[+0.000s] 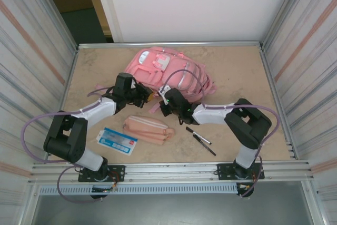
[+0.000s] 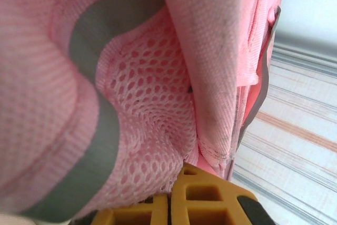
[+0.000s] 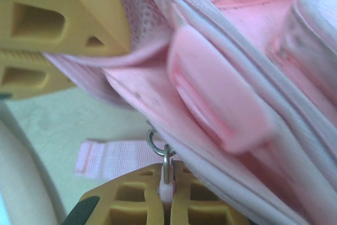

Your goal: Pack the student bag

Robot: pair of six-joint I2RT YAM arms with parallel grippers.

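- The student bag (image 1: 168,69) lies flat at the far middle of the table (image 1: 242,82), with both arms reaching to its near edge.
- The left gripper (image 1: 144,95) is at the bag's near-left corner. Its yellow fingers are clenched together on a fold of the bag's pink mesh (image 2: 152,114), beside a grey trim band.
- The right gripper (image 1: 167,101) is just to the right of it. Its fingers are closed on a small zip pull (image 3: 166,180) that hangs from a metal ring on the bag's edge.
- A loose pink strap (image 3: 110,159) trails on the table just near of that zip.
- My reading is that the task is at an early stage: one hand braces the fabric while the other holds the zip, so the bag is being opened and not yet filled.
- Whether any compartment is open cannot be told, and nothing shows inside the bag.
- The things left to pack lie outside it on the near half of the table: a pink pencil pouch (image 1: 148,129) in the middle, a blue-and-white flat packet (image 1: 117,140) to its left, and a white pen and a dark pen (image 1: 198,136) to its right.
- The pouch looks closed, and its contents are hidden.
- Left to do, as I judge it: run the zip, spread the opening, then carry each item in and close up.
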